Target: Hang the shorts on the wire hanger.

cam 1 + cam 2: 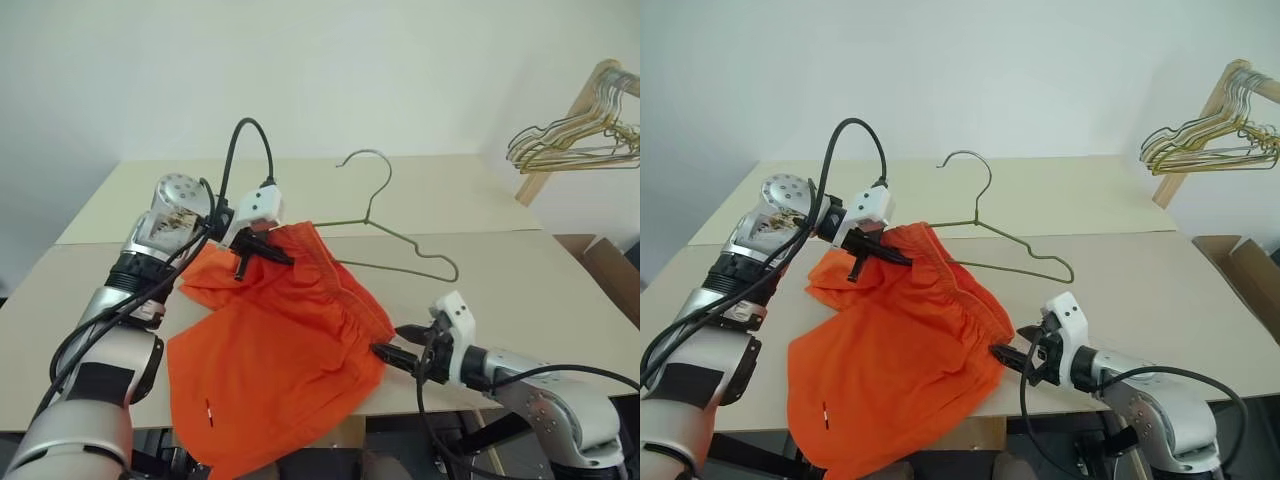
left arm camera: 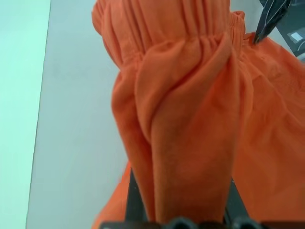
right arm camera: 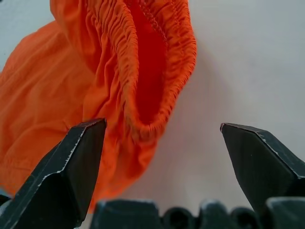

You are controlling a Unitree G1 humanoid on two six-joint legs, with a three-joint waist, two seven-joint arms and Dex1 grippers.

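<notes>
Left eye view: shorts (image 1: 280,370) lie on the desk (image 1: 520,270), lower part draped over its near edge. Left gripper (image 1: 262,252) is clenched on the far-left end of the waistband, holding that corner raised off the desk. Wire hanger (image 1: 400,245) rests behind the shorts, hook pointing away from the robot, its left end tucked under or into the raised fabric, can't tell which. Waistband runs diagonally from the left jaws down to the near right. Right gripper (image 1: 392,344) sits at that near-right end, jaws released and spread wide, tips just beside the elastic.

Right eye view: same layout. A cluster of spare hangers (image 1: 1210,140) on a wooden beam sits far right, well apart.

Left wrist view: bunched orange fabric pinched between the left jaws; waistband gathers stretch away from them.

Right wrist view: the folded end loop of the waistband lies straight ahead between the two open fingers (image 3: 71,167), nearer the left one, not yet gripped.

Judgement: right arm is the nearer one for that end. Next move turns on closing over the loop; it's off-centre, so the grip could catch one layer only.
</notes>
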